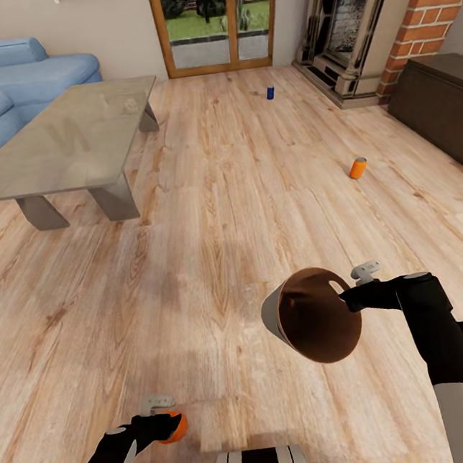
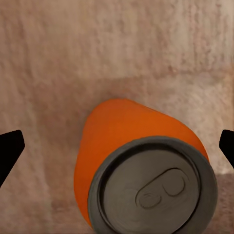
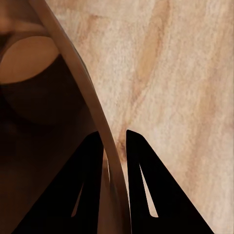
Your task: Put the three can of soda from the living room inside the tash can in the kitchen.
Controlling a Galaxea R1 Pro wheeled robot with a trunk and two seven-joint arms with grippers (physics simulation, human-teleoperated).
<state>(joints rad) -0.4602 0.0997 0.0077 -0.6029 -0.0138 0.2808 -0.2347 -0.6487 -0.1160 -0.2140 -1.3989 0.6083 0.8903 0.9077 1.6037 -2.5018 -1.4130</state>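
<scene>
Right claw (image 1: pixel 349 295): pinched shut on the bin's rim, one finger (image 3: pixel 87 180) inside the wall, the other outside.
Bin (image 1: pixel 309 317): held above the wood floor (image 1: pixel 207 213), tipped on its side, coppery mouth facing the camera.
Left claw (image 1: pixel 162 422): low at the robot's left; an orange can (image 1: pixel 177 426) sat in it. In the wrist view the fingertips (image 2: pixel 9 151) stood wide of the can (image 2: pixel 131 146), so I could not tell whether they gripped it.
Second orange can (image 1: pixel 358 167): on the floor, right, near the dark cabinet (image 1: pixel 441 108).
Blue can (image 1: pixel 270 93): upright on the floor, far off, toward the glass doors (image 1: pixel 216 19).
Bench (image 1: pixel 61 140): glass-topped, left, beside the blue sofa (image 1: pixel 11 85).
Fireplace (image 1: pixel 350 21): brick, far right.
</scene>
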